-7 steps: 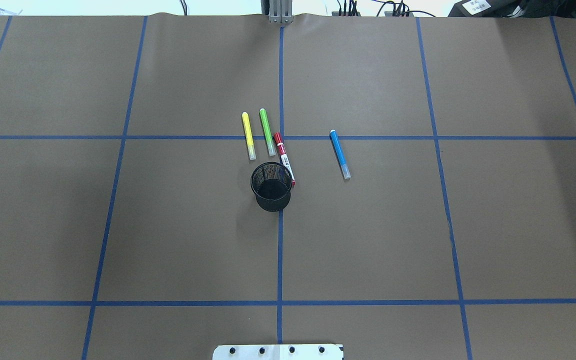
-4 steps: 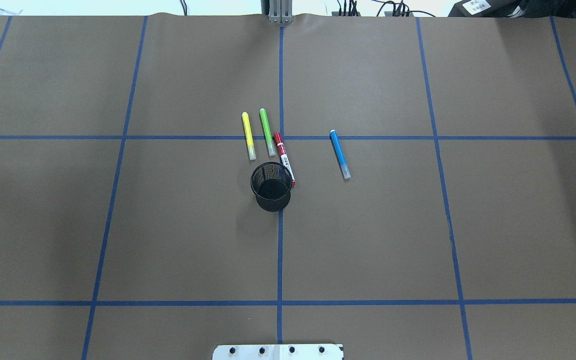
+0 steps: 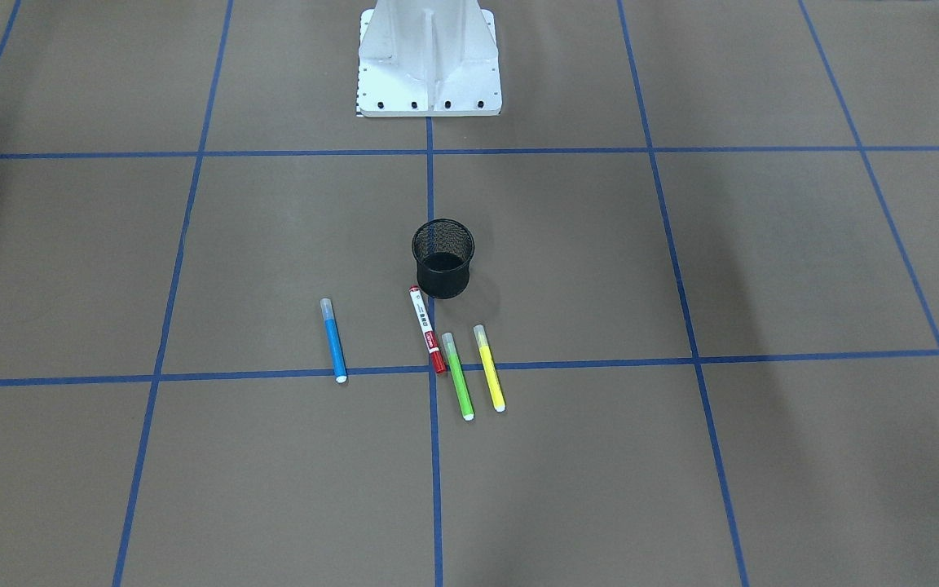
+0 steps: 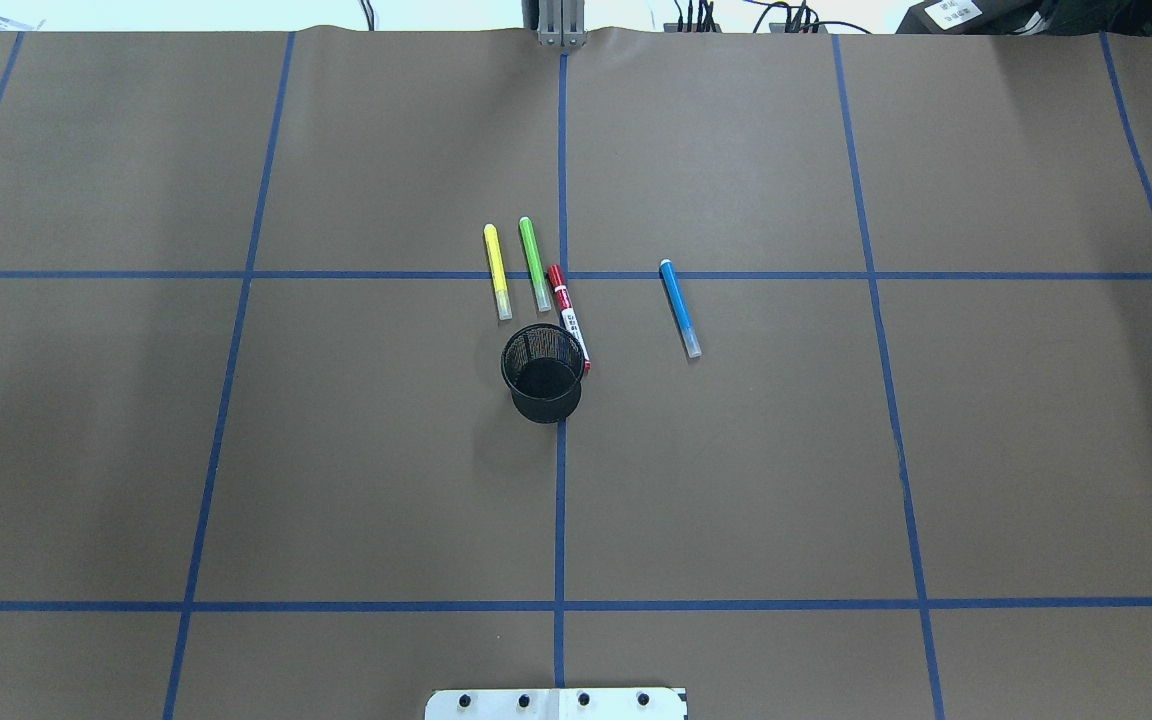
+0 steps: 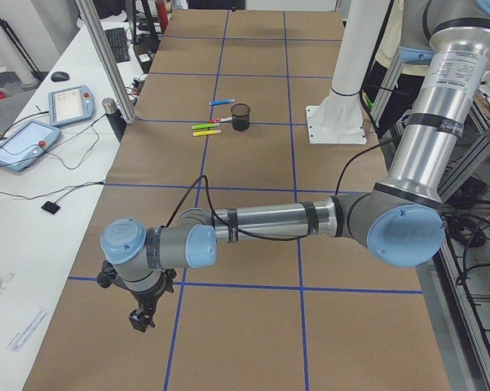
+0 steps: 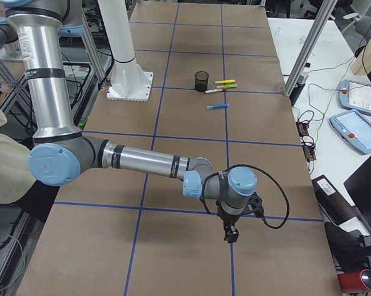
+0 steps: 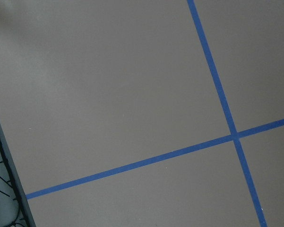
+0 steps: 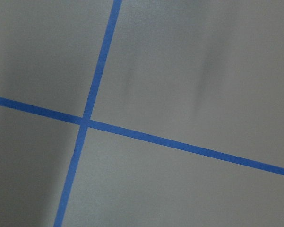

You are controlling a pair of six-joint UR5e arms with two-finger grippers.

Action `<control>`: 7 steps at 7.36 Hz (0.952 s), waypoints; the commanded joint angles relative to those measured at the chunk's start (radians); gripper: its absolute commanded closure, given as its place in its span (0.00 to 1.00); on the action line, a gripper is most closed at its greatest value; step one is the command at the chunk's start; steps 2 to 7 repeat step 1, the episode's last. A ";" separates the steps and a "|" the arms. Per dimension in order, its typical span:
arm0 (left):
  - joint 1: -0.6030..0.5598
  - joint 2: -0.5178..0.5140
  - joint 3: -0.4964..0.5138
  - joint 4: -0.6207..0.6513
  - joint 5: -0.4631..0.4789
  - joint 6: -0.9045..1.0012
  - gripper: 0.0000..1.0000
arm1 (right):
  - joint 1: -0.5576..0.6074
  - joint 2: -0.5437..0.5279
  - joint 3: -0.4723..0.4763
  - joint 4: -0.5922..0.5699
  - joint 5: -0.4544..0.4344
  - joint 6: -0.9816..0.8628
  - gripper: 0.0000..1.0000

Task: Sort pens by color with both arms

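Here the left arm [image 5: 269,224] and right arm [image 6: 142,161] each stretch low over opposite table ends, left gripper [image 5: 141,318] and right gripper [image 6: 229,234] pointing down; whether their jaws are apart I cannot tell. The yellow pen [image 4: 497,271], green pen [image 4: 534,264], red-ended pen [image 4: 568,315] and blue pen [image 4: 679,307] lie unmoved near the mesh cup [image 4: 542,373] on the brown, blue-taped table [image 4: 736,480].

The left arm [image 5: 269,221] is showing silver tubes, black bands, grey joints with light-blue caps, and a black cable looping to the black left gripper [image 5: 140,320]. The right arm [image 6: 145,161] and right gripper [image 6: 229,237] are showing the same. The white base [image 3: 429,57] is showing dark screws along its edge.
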 commanded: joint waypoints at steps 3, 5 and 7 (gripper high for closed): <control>-0.005 -0.003 0.016 -0.016 -0.001 -0.001 0.01 | 0.002 -0.004 0.000 -0.002 0.008 0.006 0.00; -0.005 -0.003 0.016 -0.016 -0.001 -0.001 0.01 | 0.002 -0.004 0.000 -0.002 0.008 0.006 0.00; -0.005 -0.003 0.016 -0.016 -0.001 -0.001 0.01 | 0.002 -0.004 0.000 -0.002 0.008 0.006 0.00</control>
